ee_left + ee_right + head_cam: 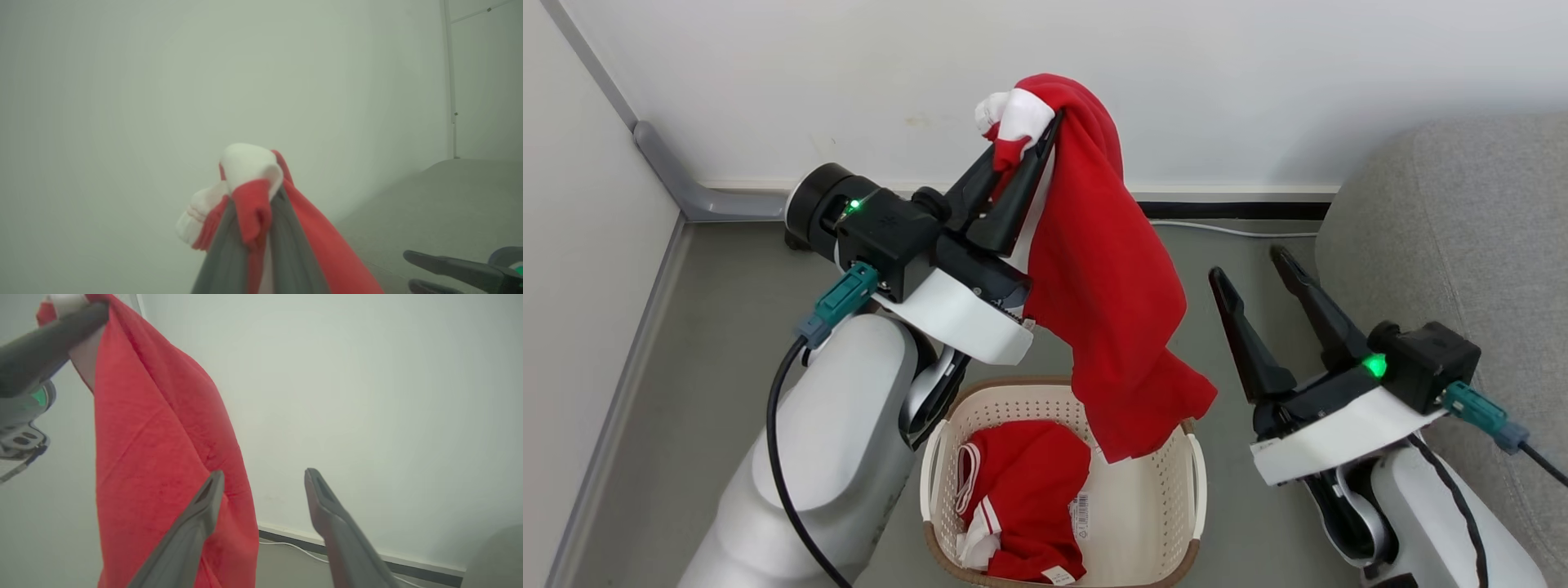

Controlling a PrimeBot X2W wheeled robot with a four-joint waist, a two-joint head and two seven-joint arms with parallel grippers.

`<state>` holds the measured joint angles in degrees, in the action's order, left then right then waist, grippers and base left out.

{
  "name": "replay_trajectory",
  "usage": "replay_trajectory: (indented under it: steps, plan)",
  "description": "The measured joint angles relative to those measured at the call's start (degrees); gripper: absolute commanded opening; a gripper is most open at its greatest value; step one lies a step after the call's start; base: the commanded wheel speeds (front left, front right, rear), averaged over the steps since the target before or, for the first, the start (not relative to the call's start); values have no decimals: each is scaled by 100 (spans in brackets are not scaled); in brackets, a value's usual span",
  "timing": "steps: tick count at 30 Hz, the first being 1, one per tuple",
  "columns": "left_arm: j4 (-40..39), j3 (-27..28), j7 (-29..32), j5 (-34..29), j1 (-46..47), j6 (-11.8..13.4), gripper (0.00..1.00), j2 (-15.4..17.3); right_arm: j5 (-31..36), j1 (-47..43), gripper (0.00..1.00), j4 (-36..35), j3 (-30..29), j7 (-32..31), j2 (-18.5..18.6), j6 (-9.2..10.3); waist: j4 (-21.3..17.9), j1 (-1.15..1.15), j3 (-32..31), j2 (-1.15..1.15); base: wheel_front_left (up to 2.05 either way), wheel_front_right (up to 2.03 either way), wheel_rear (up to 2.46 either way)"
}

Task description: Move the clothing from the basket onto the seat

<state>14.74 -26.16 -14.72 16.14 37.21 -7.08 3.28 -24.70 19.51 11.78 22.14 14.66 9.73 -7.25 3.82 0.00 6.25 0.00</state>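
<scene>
The left gripper (1049, 131) is clamped on 1 red garment (1111, 278) at what looks like a white cuff; it hangs limp above the basket (1196, 474). Soft, light: bunched trim holds best. The right gripper (1248, 263) gapes empty near the seat (1462, 245). A 2nd garment (1021, 490) lies inside the basket.

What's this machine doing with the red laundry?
The robot's left gripper is shut on a red garment, holding it up above the basket. A second red garment lies in the basket. The right gripper hangs open with nothing in it, next to the grey sofa where the clothes are meant to go.
</scene>
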Motion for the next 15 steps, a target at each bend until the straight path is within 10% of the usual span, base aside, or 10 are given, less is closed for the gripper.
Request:
replay_trajectory:
  steps: [15]
  plan:
    - [-9,-349,0,11,66,0,0,-53,-82,1047,100,-572,1623,0,532,-1,159,0,23,0,0,0,0]
